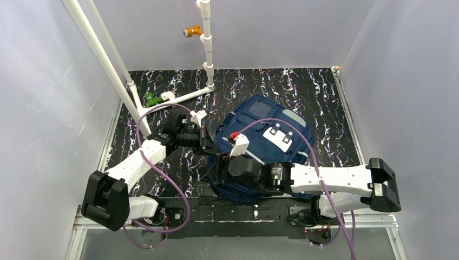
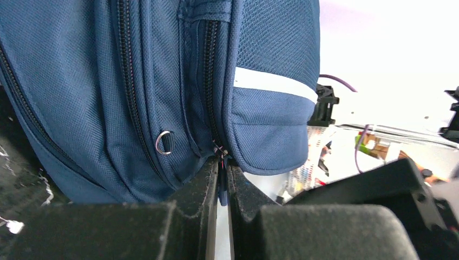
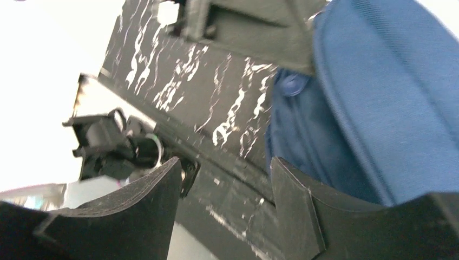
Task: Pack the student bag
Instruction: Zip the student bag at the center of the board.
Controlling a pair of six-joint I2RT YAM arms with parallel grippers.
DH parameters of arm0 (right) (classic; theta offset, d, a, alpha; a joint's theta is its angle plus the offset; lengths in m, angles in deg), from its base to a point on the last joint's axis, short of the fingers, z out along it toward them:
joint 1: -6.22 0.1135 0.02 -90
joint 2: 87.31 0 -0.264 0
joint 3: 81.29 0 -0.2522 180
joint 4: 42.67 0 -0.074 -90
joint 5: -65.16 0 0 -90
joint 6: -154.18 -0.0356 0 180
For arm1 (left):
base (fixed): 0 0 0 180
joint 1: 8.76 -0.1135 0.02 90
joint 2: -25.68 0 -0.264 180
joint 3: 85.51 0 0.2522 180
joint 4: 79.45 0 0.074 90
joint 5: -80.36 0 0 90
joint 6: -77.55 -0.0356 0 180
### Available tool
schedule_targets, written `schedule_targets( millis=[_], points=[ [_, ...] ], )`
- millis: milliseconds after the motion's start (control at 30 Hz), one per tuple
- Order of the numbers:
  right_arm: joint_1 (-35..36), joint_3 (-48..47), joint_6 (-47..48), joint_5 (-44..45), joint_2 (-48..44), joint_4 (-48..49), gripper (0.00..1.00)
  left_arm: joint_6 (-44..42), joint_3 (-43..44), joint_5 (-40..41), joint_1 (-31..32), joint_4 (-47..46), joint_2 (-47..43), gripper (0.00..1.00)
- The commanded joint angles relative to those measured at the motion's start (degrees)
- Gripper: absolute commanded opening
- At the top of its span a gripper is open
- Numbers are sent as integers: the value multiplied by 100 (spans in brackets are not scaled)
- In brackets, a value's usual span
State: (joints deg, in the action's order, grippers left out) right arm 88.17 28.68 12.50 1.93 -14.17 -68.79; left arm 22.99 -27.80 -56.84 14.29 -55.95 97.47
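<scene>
Left wrist view: the left gripper (image 2: pixel 222 168) is pressed together on a zip pull (image 2: pixel 220 150) of the bag (image 2: pixel 81 81), while the right gripper (image 3: pixel 224 162) stands spread in its own wrist view.

You're looking at a lab test cell: plain pale walls (image 1: pixel 43 81) box in a black marbled counter (image 1: pixel 325 97), with a white pipe frame (image 1: pixel 208 51) and purple cables (image 1: pixel 139 127).
</scene>
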Motion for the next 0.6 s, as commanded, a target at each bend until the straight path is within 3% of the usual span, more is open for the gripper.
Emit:
schedule_targets(
  millis=[0, 167, 467, 567],
  points=[
    [58, 472, -657, 1683, -1, 1162, 69, 571, 246, -764, 62, 510, -99, 1],
    [58, 335, -922, 2192, 328, 1094, 67, 632, 242, -892, 61, 509, -163, 3],
    [-21, 25, -1374, 2683, 771, 838, 54, 654, 192, -948, 59, 512, -156, 3],
    [-120, -14, -1506, 2730, 840, 825, 44, 652, 210, -940, 60, 538, -172, 3]
  ],
)
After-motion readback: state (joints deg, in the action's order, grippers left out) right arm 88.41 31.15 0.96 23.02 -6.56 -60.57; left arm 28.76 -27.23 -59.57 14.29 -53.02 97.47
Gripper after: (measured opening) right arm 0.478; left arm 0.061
